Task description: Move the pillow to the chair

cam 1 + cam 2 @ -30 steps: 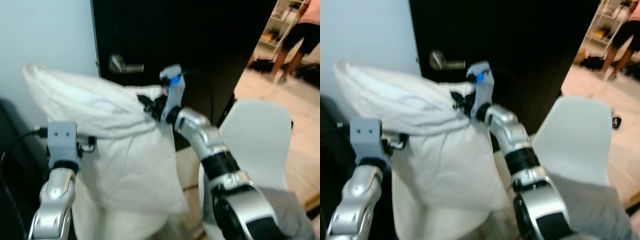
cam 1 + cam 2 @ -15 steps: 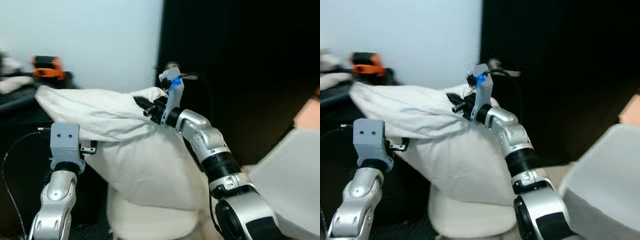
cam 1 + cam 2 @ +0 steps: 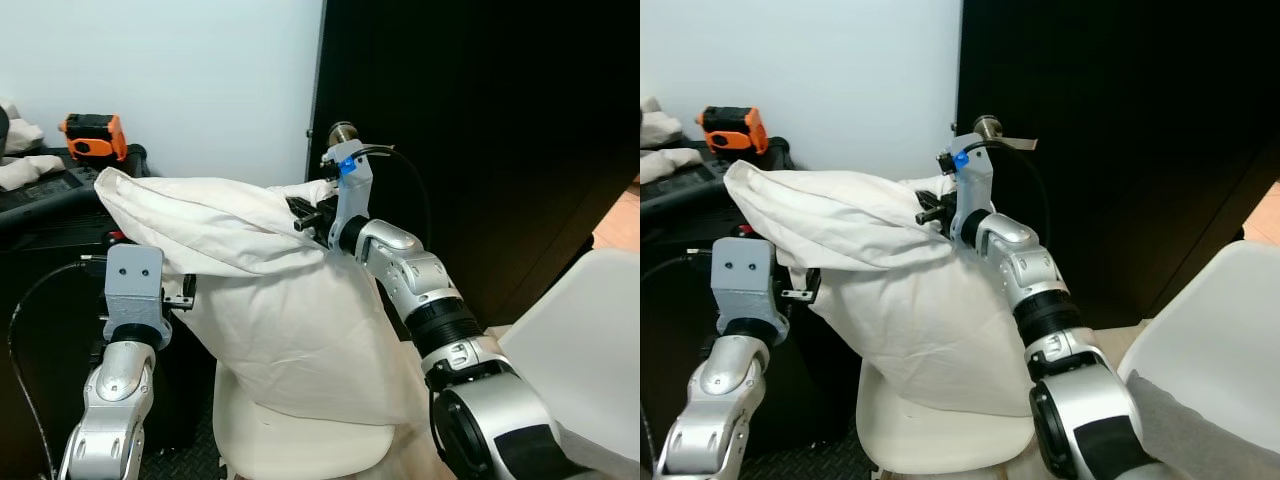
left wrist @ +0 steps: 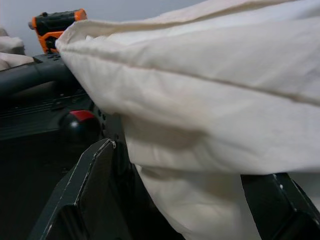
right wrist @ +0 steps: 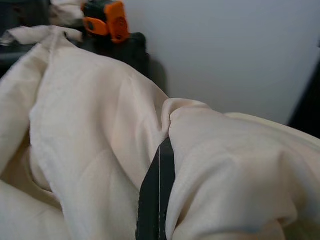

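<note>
Fingers of my right gripper (image 5: pixel 156 192) are pinched flat together on a fold at the pillow's (image 3: pixel 290 330) top edge, so the cloth bunches on both sides of them. Those of my left gripper (image 4: pixel 185 185) stand wide, one at each side of the hanging bulk, cradling the other end from below; I judge that spread is there to steady the weight, not to clamp. Between them the pillow hangs across my chest, its lower corner drooping at six o'clock onto the cream chair (image 3: pixel 300 445) below, which I take as the goal. At ten o'clock an orange tool (image 3: pixel 92 135) sits on a black case (image 3: pixel 45 200), well apart. At one o'clock a dark door (image 3: pixel 480 130) with its handle (image 3: pixel 998 132); at four o'clock a second white chair (image 3: pixel 580 340).
</note>
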{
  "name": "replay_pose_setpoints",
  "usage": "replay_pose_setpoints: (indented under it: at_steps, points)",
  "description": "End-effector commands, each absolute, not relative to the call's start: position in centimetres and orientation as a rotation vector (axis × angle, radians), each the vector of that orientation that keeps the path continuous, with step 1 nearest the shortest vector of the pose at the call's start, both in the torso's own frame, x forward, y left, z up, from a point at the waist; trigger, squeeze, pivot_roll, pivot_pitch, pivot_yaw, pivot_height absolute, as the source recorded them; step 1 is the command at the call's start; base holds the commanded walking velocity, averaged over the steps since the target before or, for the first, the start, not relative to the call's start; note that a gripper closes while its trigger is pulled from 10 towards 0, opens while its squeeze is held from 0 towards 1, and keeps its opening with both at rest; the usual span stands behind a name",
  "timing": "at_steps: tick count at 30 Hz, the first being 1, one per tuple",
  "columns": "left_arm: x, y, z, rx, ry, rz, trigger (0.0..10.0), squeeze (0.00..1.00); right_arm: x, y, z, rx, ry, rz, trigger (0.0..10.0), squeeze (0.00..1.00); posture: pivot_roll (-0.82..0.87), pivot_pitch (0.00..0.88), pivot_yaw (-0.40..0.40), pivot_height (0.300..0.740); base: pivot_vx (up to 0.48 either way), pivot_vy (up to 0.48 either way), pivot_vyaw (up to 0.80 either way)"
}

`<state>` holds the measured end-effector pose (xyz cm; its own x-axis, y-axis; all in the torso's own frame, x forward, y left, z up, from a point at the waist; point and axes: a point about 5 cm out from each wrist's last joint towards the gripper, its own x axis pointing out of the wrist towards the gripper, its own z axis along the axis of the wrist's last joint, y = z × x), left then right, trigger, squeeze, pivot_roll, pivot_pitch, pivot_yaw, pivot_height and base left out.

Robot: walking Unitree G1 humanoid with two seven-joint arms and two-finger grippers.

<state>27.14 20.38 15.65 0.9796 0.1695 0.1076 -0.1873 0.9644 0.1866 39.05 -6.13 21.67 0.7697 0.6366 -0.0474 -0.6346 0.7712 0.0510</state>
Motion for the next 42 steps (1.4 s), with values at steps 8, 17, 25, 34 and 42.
replay_pose_setpoints:
  at_steps: [8,17,25,34,42]
  points:
    - [27.0,20.3,15.6,0.25,-0.072,0.179,10.0,0.0,39.6,-7.1,20.8,-0.042,0.123,0.614,10.0,0.0,0.08,0.0,-0.119,0.675,0.0,0.0,0.0]
    - [27.1,22.0,16.9,0.346,-0.112,0.155,10.0,0.0,40.4,-8.7,21.0,-0.062,0.113,0.472,10.0,0.0,0.08,0.0,-0.12,0.635,0.0,0.0,0.0]
    - [27.0,21.8,17.7,0.344,-0.184,0.044,10.0,0.0,40.9,-9.1,21.6,-0.044,0.078,0.421,10.0,0.0,0.08,0.0,-0.125,0.6,0.0,0.0,0.0]
    - [27.0,22.4,17.4,0.311,-0.183,0.056,10.0,0.0,40.9,-7.0,23.2,-0.076,0.002,0.549,10.0,0.0,0.08,0.0,-0.132,0.56,0.0,0.0,0.0]
    - [27.0,22.9,18.0,0.318,-0.207,0.066,10.0,0.0,41.5,-6.8,25.2,-0.112,-0.049,0.517,10.0,0.0,0.08,0.017,-0.138,0.525,0.0,0.0,0.0]
